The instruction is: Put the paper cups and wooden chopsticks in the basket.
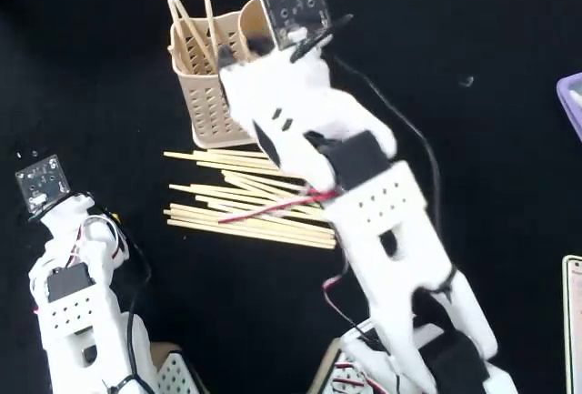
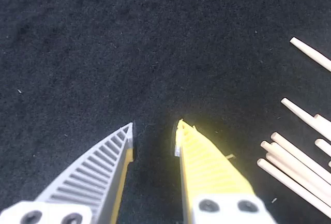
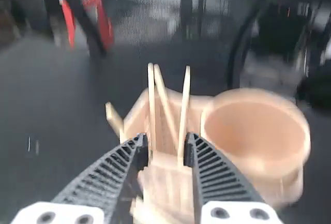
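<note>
A beige slotted basket [image 1: 205, 103] stands at the back of the black table. Several wooden chopsticks [image 1: 186, 25] stand upright in it, and a paper cup [image 1: 255, 19] sits in its right part. My right arm [image 1: 309, 130] stretches over the basket. In the right wrist view my right gripper [image 3: 165, 144] hovers open just above the basket [image 3: 165, 177], with upright chopsticks [image 3: 152, 105] and the cup [image 3: 256, 131] right behind its tips. A pile of chopsticks [image 1: 245, 203] lies flat in front of the basket. My left gripper [image 2: 155, 130] is open over bare cloth beside the stick ends [image 2: 295, 167].
My left arm [image 1: 68, 276] stands at the front left. A red cable [image 1: 273, 207] from the right arm crosses the chopstick pile. A purple object [image 1: 571, 103] and a white one [image 1: 573, 321] sit at the right edge.
</note>
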`<state>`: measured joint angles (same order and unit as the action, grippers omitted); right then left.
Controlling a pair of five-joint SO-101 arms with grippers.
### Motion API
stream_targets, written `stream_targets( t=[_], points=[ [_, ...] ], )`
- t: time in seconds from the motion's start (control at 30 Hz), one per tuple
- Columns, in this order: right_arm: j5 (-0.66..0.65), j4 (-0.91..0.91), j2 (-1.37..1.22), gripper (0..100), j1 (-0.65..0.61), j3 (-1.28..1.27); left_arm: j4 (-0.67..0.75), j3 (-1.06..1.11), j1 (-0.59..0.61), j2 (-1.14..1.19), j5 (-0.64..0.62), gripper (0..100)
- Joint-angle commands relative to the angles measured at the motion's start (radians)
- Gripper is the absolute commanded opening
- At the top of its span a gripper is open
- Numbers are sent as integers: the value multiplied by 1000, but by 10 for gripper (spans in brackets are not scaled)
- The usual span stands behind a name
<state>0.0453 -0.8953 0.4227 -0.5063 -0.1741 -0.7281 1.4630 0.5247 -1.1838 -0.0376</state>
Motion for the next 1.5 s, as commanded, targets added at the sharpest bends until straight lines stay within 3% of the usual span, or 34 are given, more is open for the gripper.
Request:
stream_targets(
  t=[0.0, 0.13, 0.3, 0.47, 0.63, 0.8, 0.87, 0.97, 1.47],
  points=[
    [-5, -292, 53, 122, 12, 19, 15, -36, 1, -15, 3, 145],
    [-147, -388, 30, 123, 9, -232, 15, -38, -1, -15, 3, 145],
    [-453, -91, -35, 125, -15, -602, 40, -27, -16, -15, 3, 145],
    [-494, 31, -153, 204, -89, -673, 41, -24, -16, -15, 3, 145],
    [-506, 69, -338, 198, -204, -625, 41, -24, -13, -15, 3, 145],
    [-506, 9, -456, 194, -199, -513, 41, -22, -15, -15, 3, 145],
    [-508, 0, -467, 149, -192, -504, 41, -22, -15, -15, 3, 145],
    [-508, -5, -461, 6, -189, -504, 41, -22, -15, -15, 3, 145],
    [-508, -97, -58, 11, -189, -736, 41, -24, -15, -15, 3, 145]
  ],
)
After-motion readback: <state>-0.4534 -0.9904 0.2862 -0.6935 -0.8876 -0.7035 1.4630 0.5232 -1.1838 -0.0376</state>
